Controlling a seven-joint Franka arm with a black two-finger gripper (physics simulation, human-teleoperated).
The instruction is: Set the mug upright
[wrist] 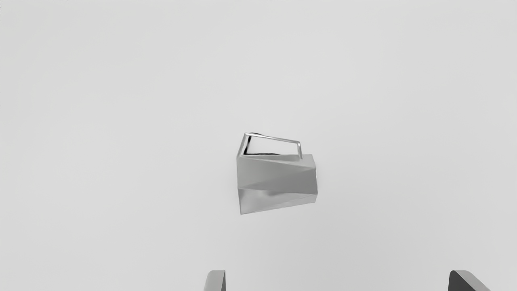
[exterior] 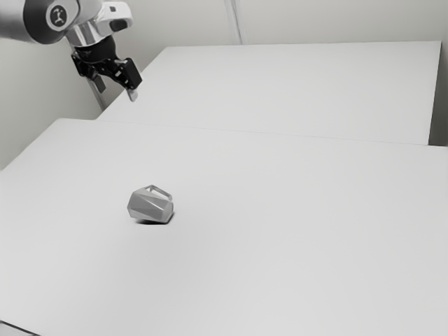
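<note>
We see one sign, a round emblem point(exterior: 59, 15) on the dark end cap point(exterior: 41, 15) of a joint of the robot arm point(exterior: 12, 18), at the exterior view's upper left. We make out a pale ring around a small pale mark, too small for us to read. We can read no words, brands or numbers.

The smooth, pale table point(exterior: 294, 245) carries a grey, faceted mug point(exterior: 149, 208), which lies on its side in the exterior view's left half, its angular handle point(wrist: 272, 138) sticking out from the body.
</note>
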